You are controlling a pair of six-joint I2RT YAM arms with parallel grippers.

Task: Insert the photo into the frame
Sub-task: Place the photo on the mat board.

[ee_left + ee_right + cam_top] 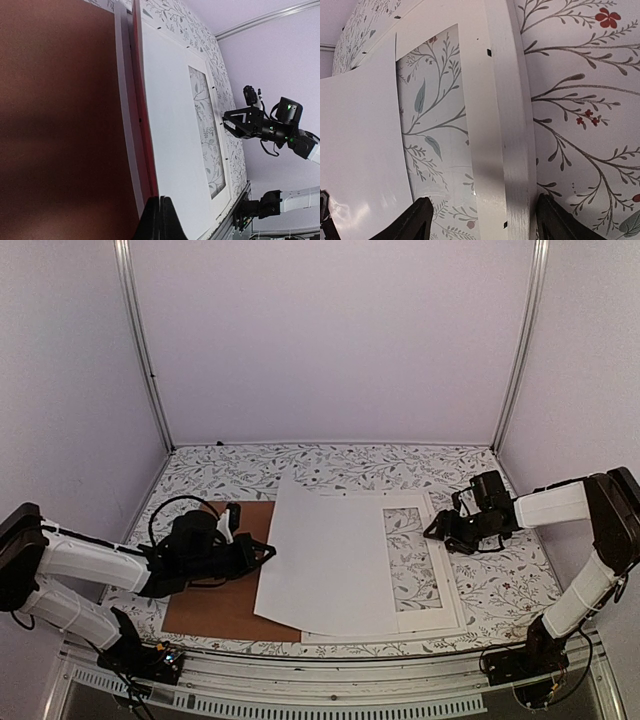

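Arms: two, the left arm (90, 565) and the right arm (555, 505)
End effectors: two, one on each arm, the left end effector (268, 552) and the right end effector (432, 530)
Fingers (420, 222): two on each end effector, four in all
Photo (330, 555): one
Frame (520, 165): one
Window mat (477, 110): one, with one opening
Backing board (225, 600): one, brown
Table (500, 580): one, flower-patterned
Metal posts (145, 350) at the back corners: two

Thin paper photo (320, 560), white back with slight sheen. Smooth white-painted frame (519, 125), its pane clear and glossy. Brown backing board (215, 605) matt, like fibreboard. Table (500, 585) cover floral-printed, matt. Corner posts (140, 340) brushed metal.
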